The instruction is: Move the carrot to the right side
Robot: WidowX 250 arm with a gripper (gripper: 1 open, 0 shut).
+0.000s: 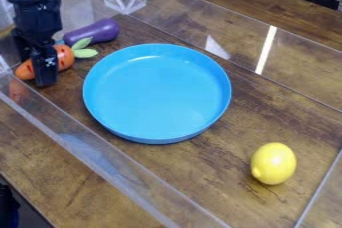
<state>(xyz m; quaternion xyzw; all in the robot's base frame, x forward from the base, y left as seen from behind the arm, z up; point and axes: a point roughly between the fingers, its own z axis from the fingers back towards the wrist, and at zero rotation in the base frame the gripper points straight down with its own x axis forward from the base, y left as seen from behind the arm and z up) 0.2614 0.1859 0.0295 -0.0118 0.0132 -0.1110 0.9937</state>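
The carrot lies at the far left of the wooden table, small and orange. My black gripper points down right over it, jaws open. Orange shows on both sides of the fingers, so they stand astride the carrot. The arm hides the carrot's middle. I cannot tell whether the fingers touch it.
A purple eggplant lies just right of the gripper. A large blue plate sits in the middle. A yellow lemon rests at the front right. A clear plastic stand is at the back.
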